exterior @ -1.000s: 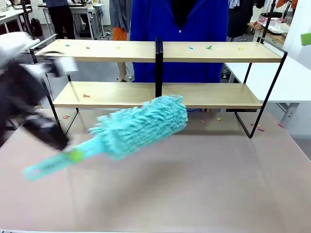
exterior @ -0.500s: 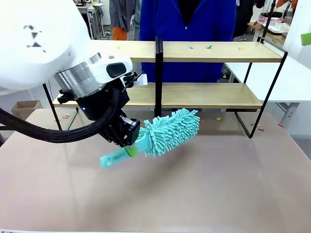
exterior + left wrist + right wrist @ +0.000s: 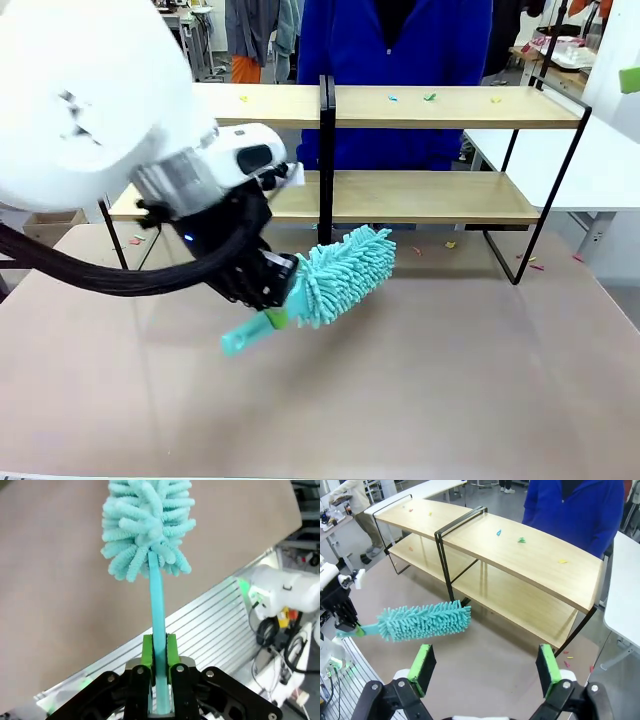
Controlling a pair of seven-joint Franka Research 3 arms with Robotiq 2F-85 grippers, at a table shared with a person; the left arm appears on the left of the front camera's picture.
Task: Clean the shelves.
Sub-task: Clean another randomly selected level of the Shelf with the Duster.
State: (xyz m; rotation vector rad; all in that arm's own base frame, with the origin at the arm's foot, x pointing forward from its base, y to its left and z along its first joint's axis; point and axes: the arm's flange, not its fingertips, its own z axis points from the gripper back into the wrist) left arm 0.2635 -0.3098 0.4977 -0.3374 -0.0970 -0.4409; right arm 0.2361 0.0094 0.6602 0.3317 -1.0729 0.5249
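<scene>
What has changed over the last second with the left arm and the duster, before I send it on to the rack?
The left pincer, shut on the handle of the turquoise fluffy microfibre duster, swung from the table's left edge toward the middle. This carried the duster's head nearer the central post of the black-framed light wood shelves. No new grasp or release shows. The shelves and the small coloured scraps on them stayed put.

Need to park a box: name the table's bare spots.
Bare: the table between the duster and its right edge, and the near strip. Crowded: left of centre, where the left arm holds the duster; coloured scraps dot the shelves.
</scene>
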